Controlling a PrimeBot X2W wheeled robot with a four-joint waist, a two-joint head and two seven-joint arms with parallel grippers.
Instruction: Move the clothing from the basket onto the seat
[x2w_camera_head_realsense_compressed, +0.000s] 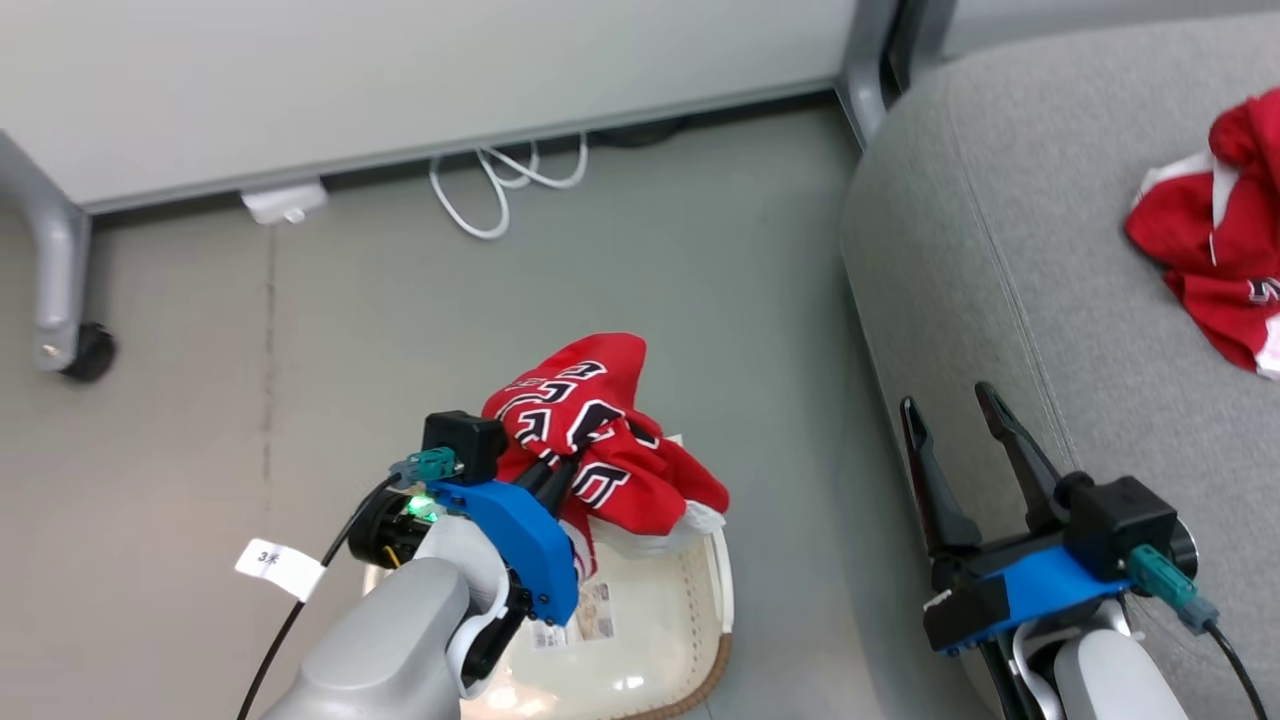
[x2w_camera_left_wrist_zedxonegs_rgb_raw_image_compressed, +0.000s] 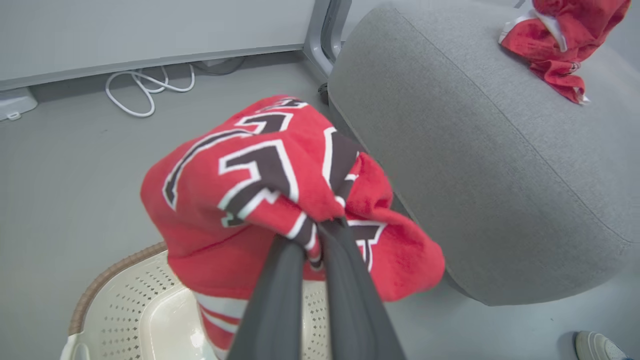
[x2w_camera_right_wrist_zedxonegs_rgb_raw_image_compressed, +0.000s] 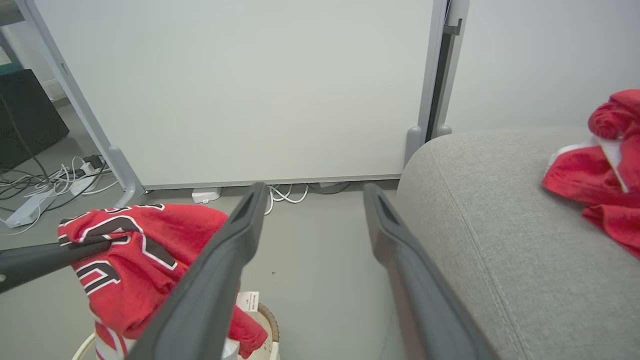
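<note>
Mostly above basket: garment in left pincer.

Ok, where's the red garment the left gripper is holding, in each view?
Head view: garment at lower centre, above the basket.
Left wrist view: garment at centre, pinched in the left gripper.
Right wrist view: garment at lower left.
Shared landmark: the grey seat, to its right in every view.

clothing: soft cloth | basket: glossy plastic | seat: matt fabric
</note>
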